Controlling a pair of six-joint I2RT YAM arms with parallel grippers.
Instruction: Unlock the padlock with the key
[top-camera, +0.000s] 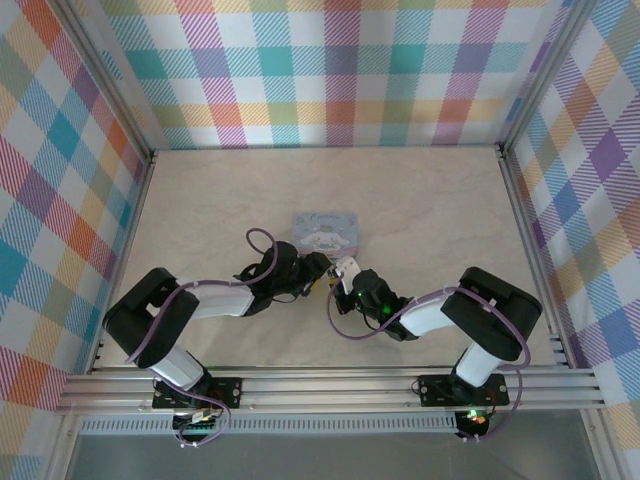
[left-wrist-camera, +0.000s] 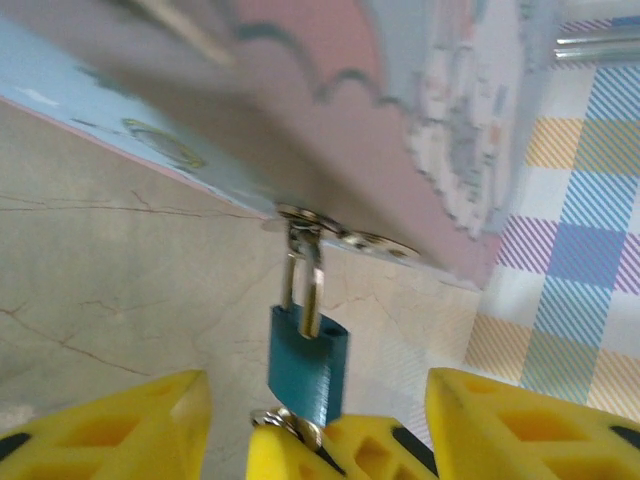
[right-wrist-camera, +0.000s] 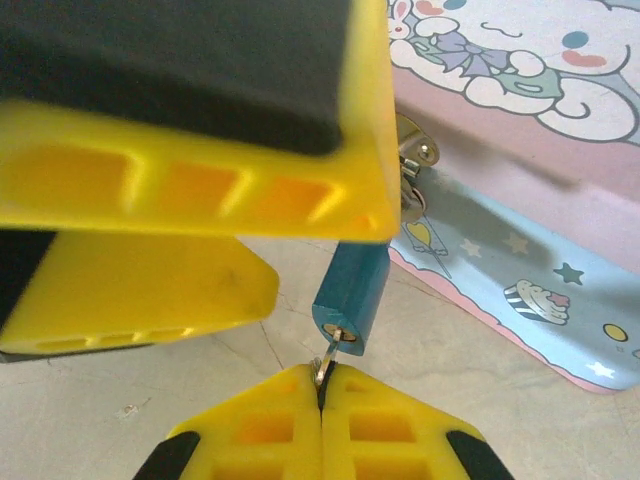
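Observation:
A tiny teal padlock hangs by its thin silvery shackle from the metal hasp of a pastel cartoon tin. My left gripper is open, one yellow finger on each side of the padlock, touching neither side. The key sits in the keyhole on the padlock's underside. My right gripper is shut on the key's head and ring from below. I cannot tell whether the shackle is latched. From above, both grippers meet just in front of the tin.
The tin lies flat on the marble-look table, its front edge right behind the padlock. My left gripper's fingers loom close above my right gripper. Plaid walls enclose the table on three sides.

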